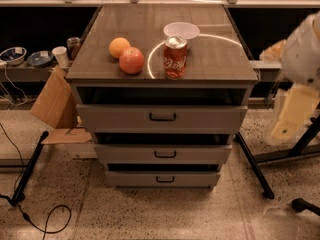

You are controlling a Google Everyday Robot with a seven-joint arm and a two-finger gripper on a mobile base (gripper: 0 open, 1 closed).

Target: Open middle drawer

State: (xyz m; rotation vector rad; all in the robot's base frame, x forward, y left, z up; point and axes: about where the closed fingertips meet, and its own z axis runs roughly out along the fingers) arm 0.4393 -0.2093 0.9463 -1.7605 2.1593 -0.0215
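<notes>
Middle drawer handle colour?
Black handle on the grey middle drawer, camera view. Gripper hangs far right, away from it.

Gripper (291,115): cream casing, matt plastic look, at the right edge, well apart from the cabinet. Middle drawer (200,154), left of the gripper: smooth matt grey front. Cabinet top (150,29): wood-grain, slight sheen. Can (175,58): glossy metal. Floor (150,214): speckled, polished.

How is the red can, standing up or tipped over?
Standing up: the red can sits on its base, silver top upward. The gripper hangs at the right, beside the cabinet.
</notes>
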